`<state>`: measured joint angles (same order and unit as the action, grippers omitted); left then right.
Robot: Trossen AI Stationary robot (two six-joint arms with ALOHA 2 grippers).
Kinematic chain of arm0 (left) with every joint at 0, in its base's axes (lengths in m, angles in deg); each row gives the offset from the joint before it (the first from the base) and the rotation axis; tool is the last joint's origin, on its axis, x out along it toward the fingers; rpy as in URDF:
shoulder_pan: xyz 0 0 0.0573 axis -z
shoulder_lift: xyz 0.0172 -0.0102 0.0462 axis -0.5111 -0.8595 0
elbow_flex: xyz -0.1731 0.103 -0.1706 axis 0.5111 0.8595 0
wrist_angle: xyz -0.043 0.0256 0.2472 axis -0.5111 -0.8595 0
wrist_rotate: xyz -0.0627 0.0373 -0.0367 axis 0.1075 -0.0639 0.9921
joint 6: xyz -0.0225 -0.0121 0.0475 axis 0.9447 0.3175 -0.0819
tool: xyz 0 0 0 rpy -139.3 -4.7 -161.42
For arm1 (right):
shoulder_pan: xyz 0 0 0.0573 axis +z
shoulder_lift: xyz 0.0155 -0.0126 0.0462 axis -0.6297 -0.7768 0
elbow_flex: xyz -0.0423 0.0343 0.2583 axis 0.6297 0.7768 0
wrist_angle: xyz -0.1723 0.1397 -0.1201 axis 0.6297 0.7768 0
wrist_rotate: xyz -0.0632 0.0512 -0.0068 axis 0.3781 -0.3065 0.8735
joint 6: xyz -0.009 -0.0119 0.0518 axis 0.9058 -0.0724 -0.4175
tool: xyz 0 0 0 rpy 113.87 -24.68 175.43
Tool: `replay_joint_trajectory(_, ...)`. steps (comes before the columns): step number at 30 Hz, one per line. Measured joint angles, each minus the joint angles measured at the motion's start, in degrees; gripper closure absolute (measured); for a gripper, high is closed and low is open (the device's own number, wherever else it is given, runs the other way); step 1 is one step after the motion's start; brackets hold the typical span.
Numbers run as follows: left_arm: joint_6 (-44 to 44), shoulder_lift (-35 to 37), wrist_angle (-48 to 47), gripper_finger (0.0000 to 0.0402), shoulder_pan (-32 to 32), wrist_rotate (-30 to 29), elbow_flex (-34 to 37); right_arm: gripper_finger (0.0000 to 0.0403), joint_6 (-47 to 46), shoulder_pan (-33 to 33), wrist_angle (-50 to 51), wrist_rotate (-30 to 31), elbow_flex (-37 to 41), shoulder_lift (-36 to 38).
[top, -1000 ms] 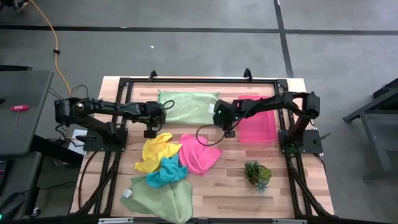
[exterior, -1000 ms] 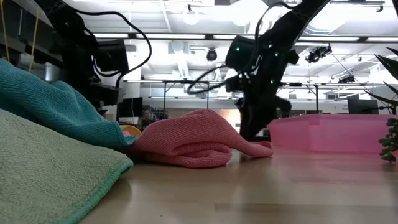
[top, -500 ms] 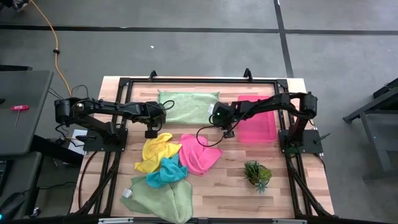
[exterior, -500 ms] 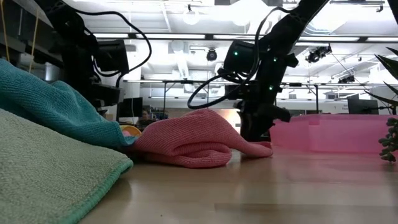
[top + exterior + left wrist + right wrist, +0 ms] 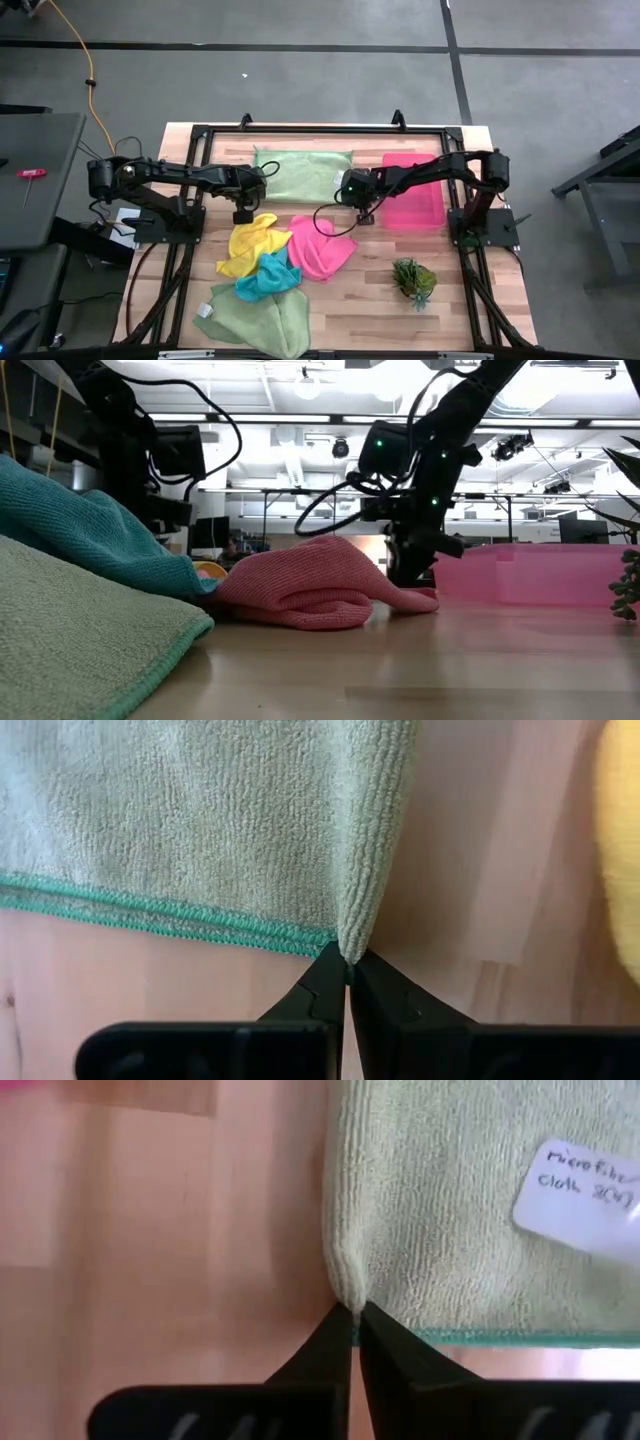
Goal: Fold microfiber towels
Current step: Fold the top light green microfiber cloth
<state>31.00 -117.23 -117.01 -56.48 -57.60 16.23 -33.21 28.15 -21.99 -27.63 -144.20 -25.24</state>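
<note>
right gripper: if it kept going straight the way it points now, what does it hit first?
The pale green towel. The right gripper is shut on that towel's corner, so straight on runs over its folded surface, toward the white label. Depth beyond is unclear.

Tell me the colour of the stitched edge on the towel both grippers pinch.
Darker green stitching on the pale green towel; clearest in the left wrist view.

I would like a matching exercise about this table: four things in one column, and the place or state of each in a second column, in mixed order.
Things:
1. spread pale green towel
2. hot pink towel
3. pink tray
4. small plant

Places or states:
A. beside the right arm's base
B. pinched at two corners by the left gripper and the right gripper
C. alone on bare wood near the table's front right
D. crumpled in the pile, next to the yellow towel

Pairs: 1-B, 2-D, 3-A, 4-C
</note>
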Motion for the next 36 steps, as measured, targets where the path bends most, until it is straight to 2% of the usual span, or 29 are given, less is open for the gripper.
replay_joint_trajectory(7,5.49,3.62,-4.27,0.0401,0.33,1.09,-3.74,0.0402,-9.72,-0.24,5.19,-9.07,0.12,6.04)
replay_joint_trajectory(10,5.57,5.48,-8.36,0.0401,0.31,4.55,-6.38,0.0402,-13.70,-1.11,4.88,-11.81,0.11,8.39)
replay_joint_trajectory(13,7.54,7.92,-10.05,0.0401,0.31,9.71,-8.50,0.0402,-17.34,-2.53,5.09,-12.47,0.10,9.96)
replay_joint_trajectory(15,9.26,8.67,-12.29,0.0401,0.31,10.61,-10.30,0.0403,-19.62,-3.70,5.00,-12.73,0.10,10.70)
replay_joint_trajectory(20,11.78,9.19,-13.71,0.0401,-1.90,9.35,-12.57,0.0403,-21.60,-7.16,4.77,-12.85,0.10,11.11)
replay_joint_trajectory(29,14.53,6.60,-13.10,0.0401,-12.04,6.05,-12.66,0.0403,-24.63,-13.46,2.81,-11.99,0.10,11.11)
replay_joint_trajectory(36,15.15,5.01,-11.04,0.0401,-18.60,5.95,-12.70,0.0403,-28.99,-16.61,-2.43,-10.82,0.01,11.11)
